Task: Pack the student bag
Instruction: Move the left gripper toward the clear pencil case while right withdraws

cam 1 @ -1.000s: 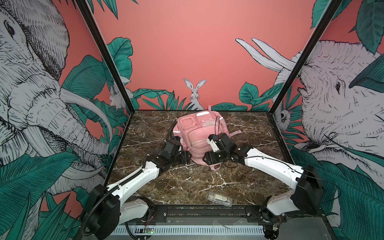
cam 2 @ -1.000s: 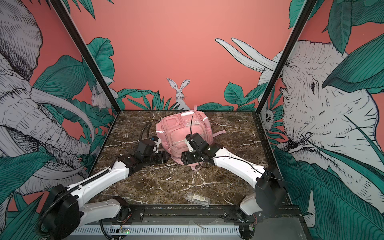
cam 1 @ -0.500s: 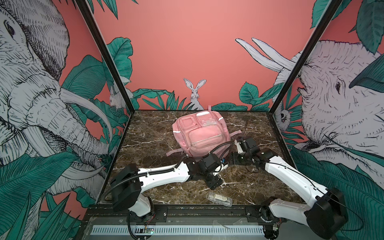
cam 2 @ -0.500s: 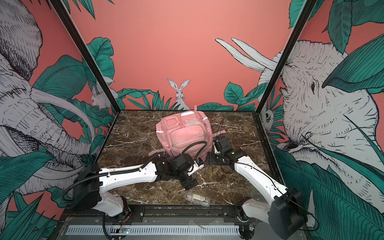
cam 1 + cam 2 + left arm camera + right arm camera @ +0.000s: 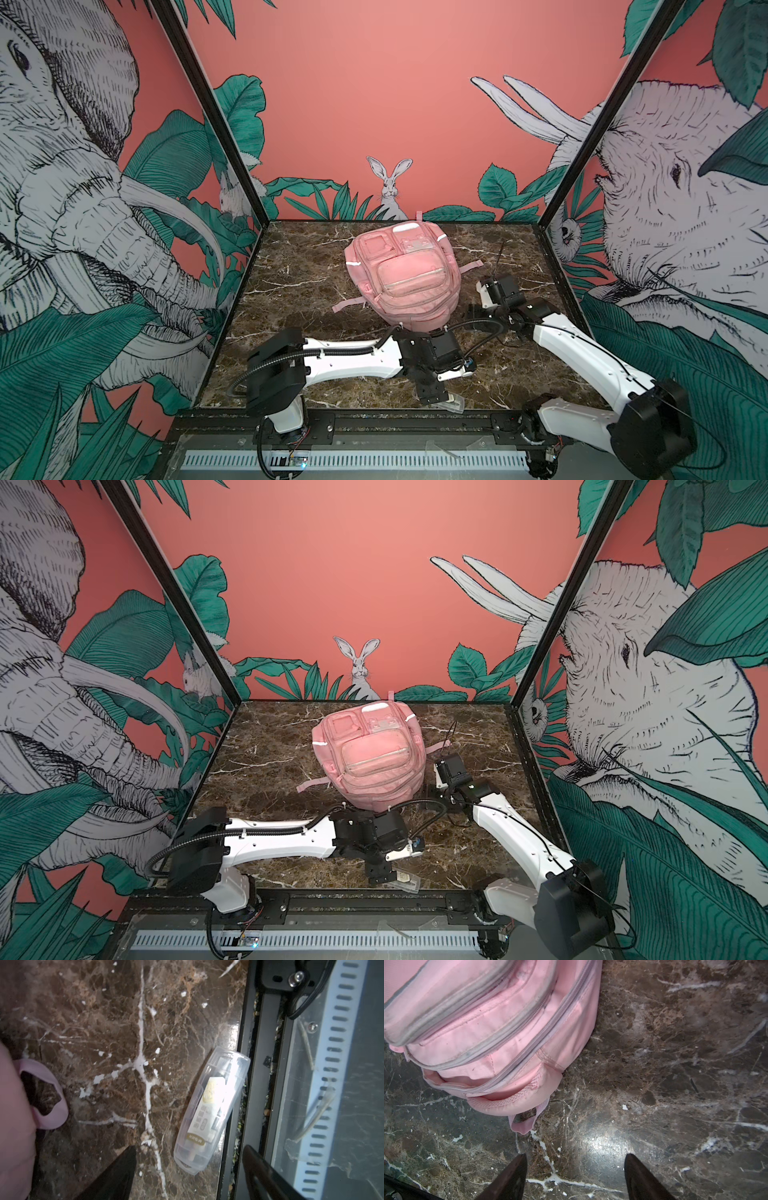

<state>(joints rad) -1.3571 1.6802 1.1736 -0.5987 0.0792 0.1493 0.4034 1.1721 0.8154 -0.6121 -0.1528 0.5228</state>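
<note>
Left arm has swung off the student bag point(image 5: 401, 278) to the front edge of the table point(image 5: 299, 266): left gripper point(image 5: 188, 1153), jaws spread, hangs over the clear case point(image 5: 212, 1105). Fetching step; next, lower astride and pinch. Behind, right gripper point(image 5: 575, 1157) spread, empty, beside the bag at mid-table.

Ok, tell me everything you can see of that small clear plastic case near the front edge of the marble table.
The small clear plastic case is an oblong see-through box with rounded ends. Inside show a white and gold printed label and dark slim contents too blurred to name. It lies flat on the brown marble table, one long side along the black front rail. The open left gripper hovers over one end, jaws to either side, apparently not touching it.
</note>
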